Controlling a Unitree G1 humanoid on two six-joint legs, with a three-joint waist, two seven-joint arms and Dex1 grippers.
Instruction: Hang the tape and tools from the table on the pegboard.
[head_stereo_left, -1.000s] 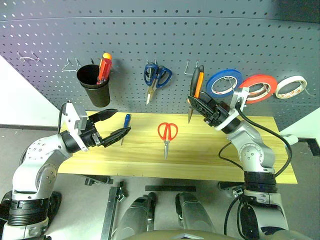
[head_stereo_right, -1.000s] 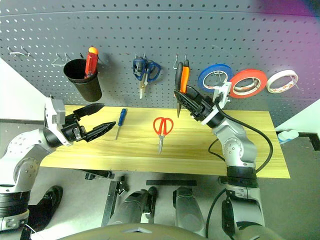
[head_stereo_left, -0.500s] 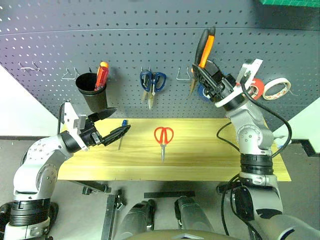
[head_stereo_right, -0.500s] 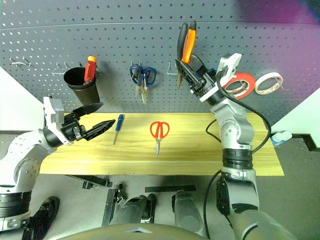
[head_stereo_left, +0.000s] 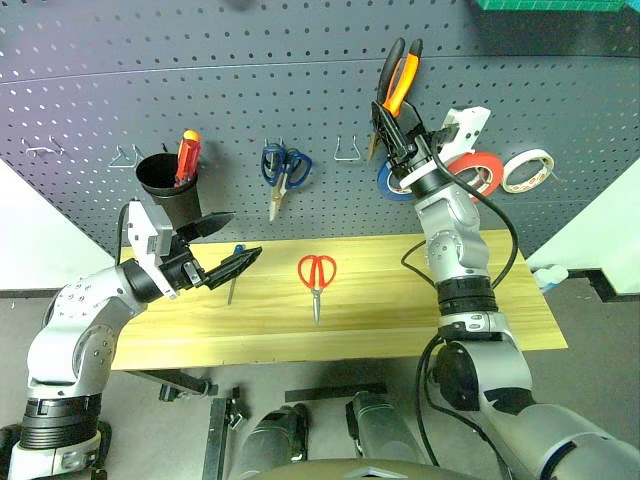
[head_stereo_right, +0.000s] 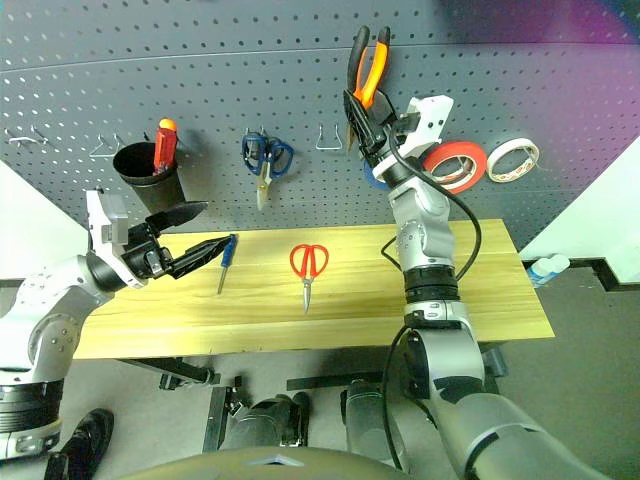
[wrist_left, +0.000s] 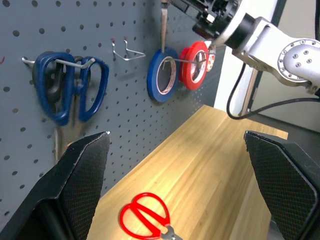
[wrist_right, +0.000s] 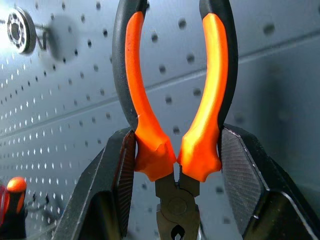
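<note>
My right gripper (head_stereo_left: 396, 128) is shut on the orange-and-black pliers (head_stereo_left: 400, 72). It holds them close to the dark grey pegboard (head_stereo_left: 300, 80), handles pointing up, above an empty wire hook (head_stereo_left: 347, 150). In the right wrist view the fingers clamp the pliers (wrist_right: 175, 115) just above the pivot. The red tape (head_stereo_right: 455, 165) hangs on the board, partly behind that arm. Red-handled scissors (head_stereo_left: 316, 272) lie at mid-table. The blue-handled screwdriver (head_stereo_right: 225, 255) lies just beyond my left gripper (head_stereo_left: 246, 234), which hovers open and empty over the table's left end.
On the board hang a black cup (head_stereo_left: 165, 180) with a red-and-yellow screwdriver, blue scissors (head_stereo_left: 283, 165), a blue tape roll (wrist_left: 162, 75) and a white roll (head_stereo_left: 525, 170). Empty hooks (head_stereo_left: 128, 153) sit at the far left. The wooden table (head_stereo_left: 400, 310) runs below.
My right arm has raised the pliers higher in front of the pegboard, still handles-up. The view has shifted. The left gripper has stayed put.
</note>
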